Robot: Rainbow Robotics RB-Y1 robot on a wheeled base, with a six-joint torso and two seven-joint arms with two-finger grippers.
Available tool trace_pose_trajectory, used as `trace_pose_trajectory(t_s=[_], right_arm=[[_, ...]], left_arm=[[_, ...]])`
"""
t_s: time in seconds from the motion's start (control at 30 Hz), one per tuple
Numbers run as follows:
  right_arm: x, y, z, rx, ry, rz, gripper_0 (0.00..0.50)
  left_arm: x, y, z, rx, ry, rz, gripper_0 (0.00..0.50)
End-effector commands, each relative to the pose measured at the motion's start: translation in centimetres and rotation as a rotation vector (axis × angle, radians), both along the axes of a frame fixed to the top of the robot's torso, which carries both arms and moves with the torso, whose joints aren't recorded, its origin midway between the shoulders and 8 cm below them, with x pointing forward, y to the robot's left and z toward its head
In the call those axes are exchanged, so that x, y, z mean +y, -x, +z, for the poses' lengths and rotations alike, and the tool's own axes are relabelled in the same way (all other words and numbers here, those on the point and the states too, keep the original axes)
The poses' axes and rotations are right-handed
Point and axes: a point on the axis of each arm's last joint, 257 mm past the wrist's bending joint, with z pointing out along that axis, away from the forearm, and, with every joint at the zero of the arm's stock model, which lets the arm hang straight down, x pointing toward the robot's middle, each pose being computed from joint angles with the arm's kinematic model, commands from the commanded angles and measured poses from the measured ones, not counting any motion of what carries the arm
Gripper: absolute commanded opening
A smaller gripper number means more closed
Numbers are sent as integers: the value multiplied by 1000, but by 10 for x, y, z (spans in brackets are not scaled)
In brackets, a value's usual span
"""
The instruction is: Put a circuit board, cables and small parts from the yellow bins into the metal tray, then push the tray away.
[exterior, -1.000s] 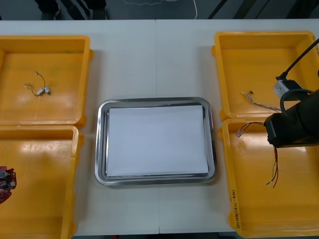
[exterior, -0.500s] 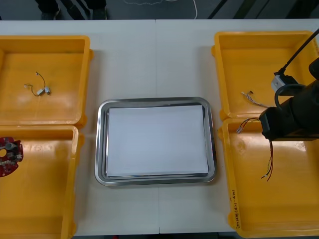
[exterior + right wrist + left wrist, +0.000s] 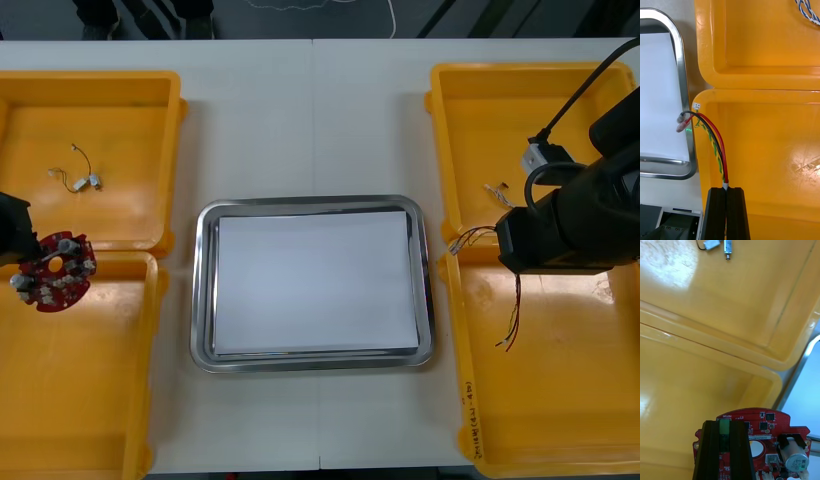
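Left hand clamps the board at left edge; right hand pinches the cable mid-right, over bins.

Bench: light, plain top, spans the gap btwn left fingers & right fingers. Thin seam runs near-to-far down its middle, approx halfway btwn the two sets of fingers. Past the bench's far edge, well beyond both: dark floor w/ a thin white cord lying on it. Right wrist view: narrow strip of bare bench ahead of the right fingers, off to one side.
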Motion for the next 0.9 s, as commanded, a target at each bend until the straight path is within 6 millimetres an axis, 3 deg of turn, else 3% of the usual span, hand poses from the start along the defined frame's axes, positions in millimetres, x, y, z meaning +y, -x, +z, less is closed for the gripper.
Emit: trace_pose_trajectory(t_s=[0.03,0.5,0.9], right_arm=[[7,-5,5,-16,-4,-38,0],[8,-6,5,-21,-6,-44,0],[7,-7,5,-25,-3,-47,0]], left_arm=[[-30,-14,29,-52,-57,-97,0],[-125,-18,16,30,-21,-141,0],[-177,-32,-11,33,-53,-191,0]])
